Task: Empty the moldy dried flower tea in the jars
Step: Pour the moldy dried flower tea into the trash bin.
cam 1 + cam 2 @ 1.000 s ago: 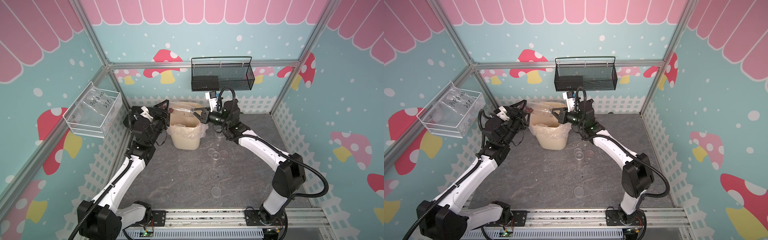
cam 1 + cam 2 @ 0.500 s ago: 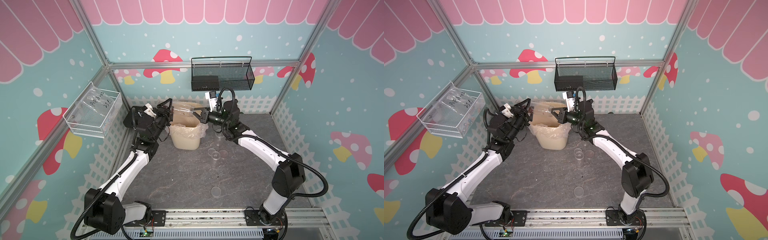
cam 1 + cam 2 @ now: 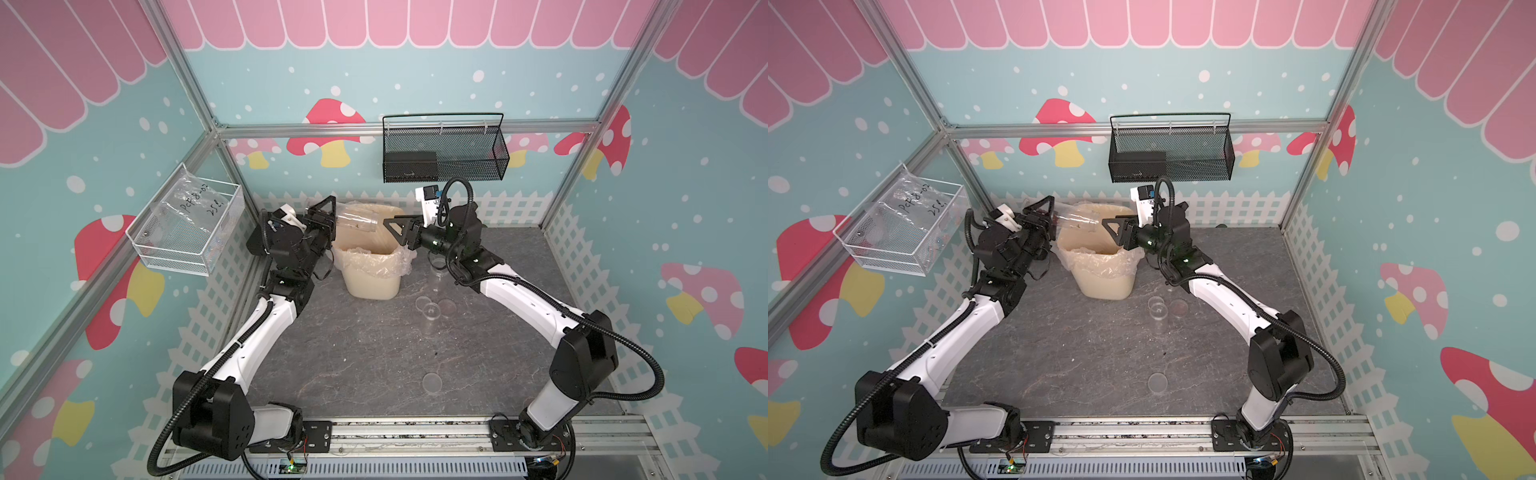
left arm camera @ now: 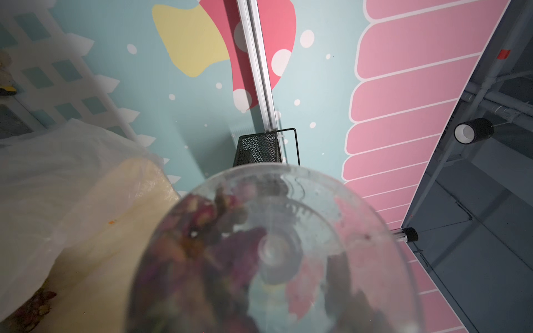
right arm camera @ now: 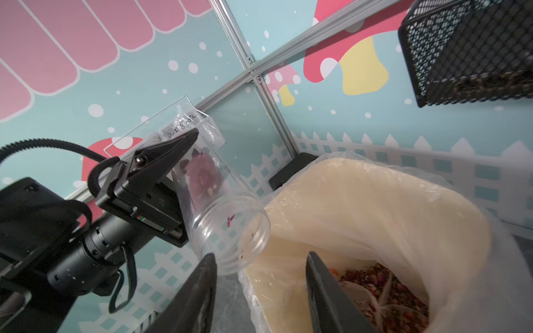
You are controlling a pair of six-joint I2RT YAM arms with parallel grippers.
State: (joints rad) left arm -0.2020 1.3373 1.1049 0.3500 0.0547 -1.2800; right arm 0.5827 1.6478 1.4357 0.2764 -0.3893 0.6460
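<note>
Tipping steeper looks the key: the dried flowers (image 5: 202,173) sit clumped at the closed end of the jar (image 5: 227,219), whose mouth points to three o'clock over the bin (image 5: 375,184) at the table's twelve o'clock. The left claw (image 3: 327,220) clamps the jar; the right claw (image 5: 258,268) gapes wide, empty.

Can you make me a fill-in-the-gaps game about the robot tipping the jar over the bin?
1. The left tool is ___ on the clear jar, which is tilted over the cream bin.
2. The right tool is ___ and holds nothing.
3. Dried flower tea clings near the jar's base, close to the ___ tool.

Missing words: shut, open, left.
</note>
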